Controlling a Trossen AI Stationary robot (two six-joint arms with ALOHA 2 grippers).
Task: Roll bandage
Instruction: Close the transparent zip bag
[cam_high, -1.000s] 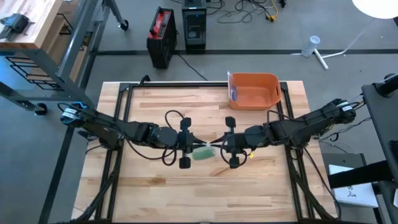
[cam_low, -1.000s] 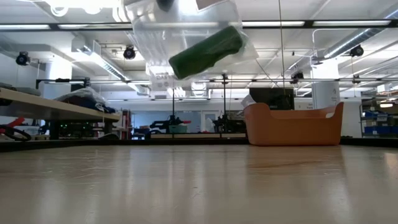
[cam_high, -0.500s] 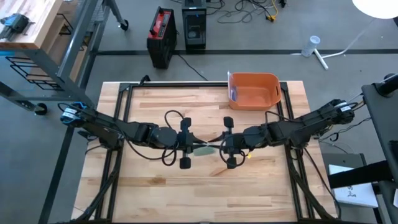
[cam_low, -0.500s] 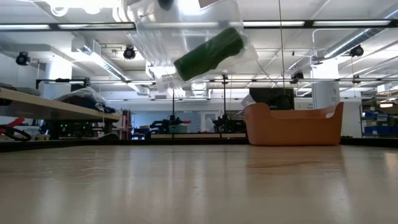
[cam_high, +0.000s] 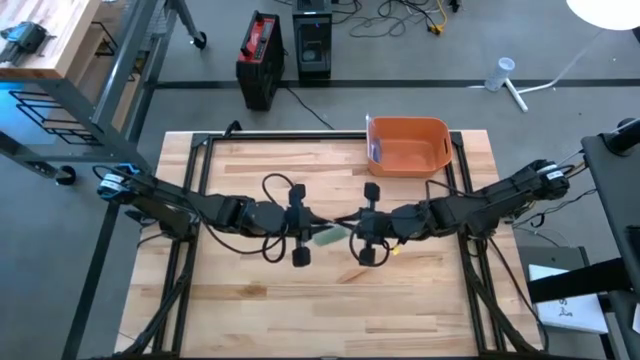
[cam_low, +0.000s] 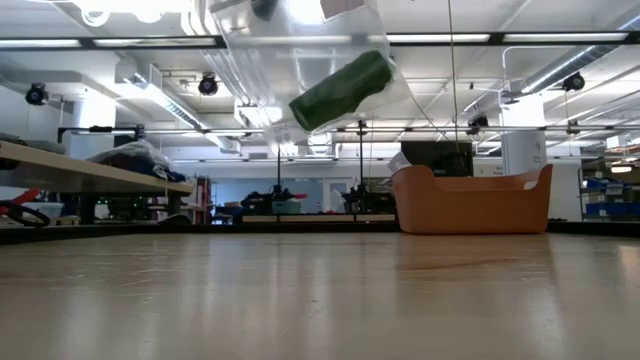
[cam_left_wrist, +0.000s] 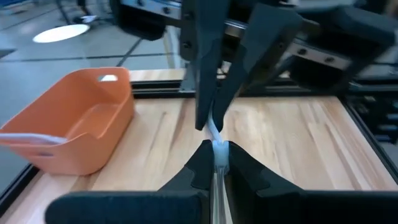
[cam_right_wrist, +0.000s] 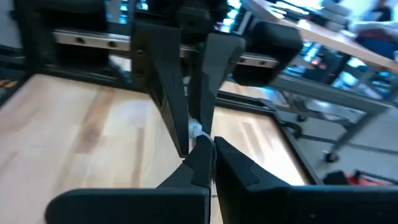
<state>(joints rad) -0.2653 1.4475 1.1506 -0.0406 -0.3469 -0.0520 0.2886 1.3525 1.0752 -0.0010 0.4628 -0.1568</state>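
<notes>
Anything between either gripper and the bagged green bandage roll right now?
Nothing visible. The left gripper and right gripper are both shut on the clear plastic bag that holds the green bandage roll, meeting nose to nose above mid-table. The bag hangs clear of the wooden table; the orange plastic bin sits apart at the far edge.

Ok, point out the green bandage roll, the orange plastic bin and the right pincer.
green bandage roll (cam_low: 341, 89), low view, middle of the roll's side
orange plastic bin (cam_high: 408, 128), high view, far rim
right pincer (cam_high: 350, 221), high view, between its fingertips
</notes>
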